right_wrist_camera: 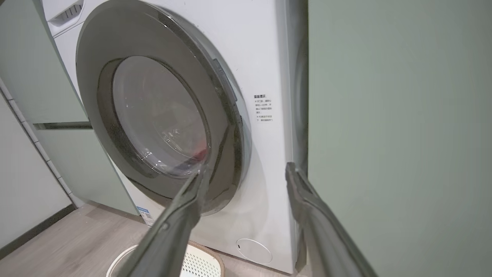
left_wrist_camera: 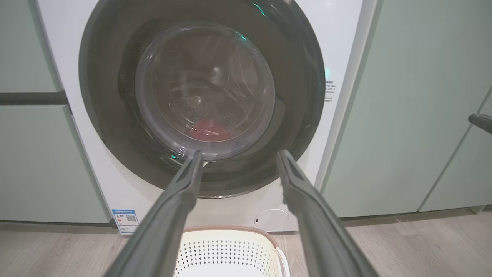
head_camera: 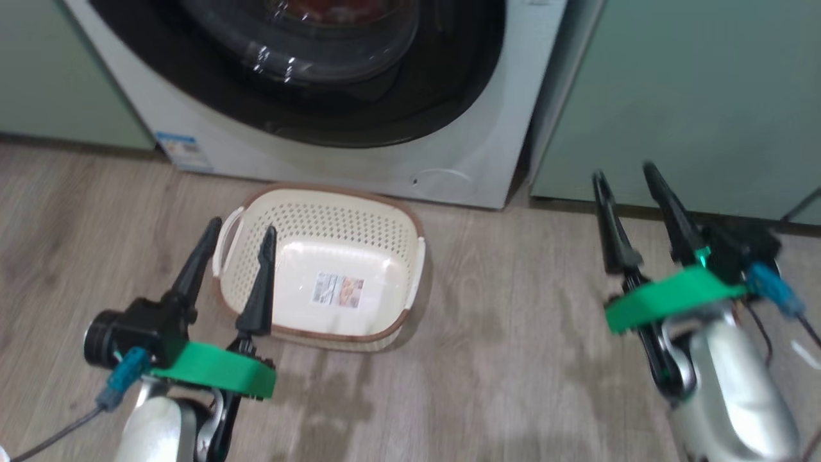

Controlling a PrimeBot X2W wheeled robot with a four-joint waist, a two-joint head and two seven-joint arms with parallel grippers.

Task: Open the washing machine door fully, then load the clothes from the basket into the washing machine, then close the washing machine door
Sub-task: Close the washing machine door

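The washing machine (head_camera: 359, 163) (left_wrist_camera: 342, 46) (right_wrist_camera: 265, 61) stands white between green cabinets. Its door (head_camera: 308, 96) (left_wrist_camera: 111, 115) (right_wrist_camera: 153, 50), black-rimmed with a clear glass bowl, lies flat against the front, shut. Red clothes (left_wrist_camera: 207, 130) (right_wrist_camera: 199, 154) (head_camera: 333, 9) show through the glass, inside the drum. The cream basket (head_camera: 333, 221) (left_wrist_camera: 230, 246) (right_wrist_camera: 200, 263) sits on the floor before the machine, with just a label on its floor. My left gripper (head_camera: 240, 232) (left_wrist_camera: 238, 157) hangs open over the basket's left end. My right gripper (head_camera: 625, 172) (right_wrist_camera: 246, 171) stands open off to the right, near the cabinet, holding nothing.
Pale green cabinets (head_camera: 693, 96) (left_wrist_camera: 34, 154) (right_wrist_camera: 399, 134) flank the machine on both sides. Wood-look floor (head_camera: 513, 333) spreads in front, with a damp-looking patch below the basket. A dark fingertip of my right gripper juts in front of the right cabinet. A round filter cap (head_camera: 442, 178) sits low on the machine.
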